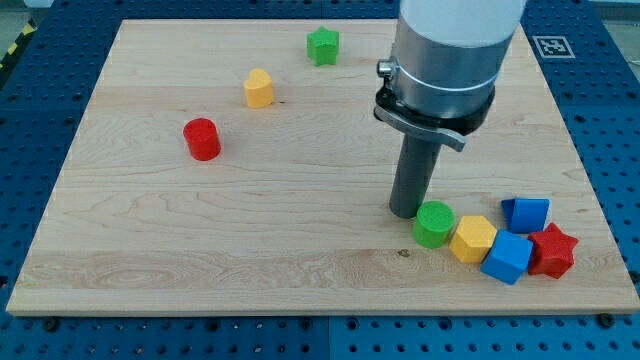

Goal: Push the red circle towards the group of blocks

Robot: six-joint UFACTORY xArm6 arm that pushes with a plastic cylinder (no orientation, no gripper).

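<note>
Camera view: my tip, jawless, sitting beside green circle; needing to be circling left behind red circle, pushing rightward.

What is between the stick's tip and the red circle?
Nothing: only bare wood lies between my tip and the red circle in the camera view.

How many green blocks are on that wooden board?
2. A green star sits near the view's top; a green circle sits lower right, beside my tip. The arm could hide more.
</note>
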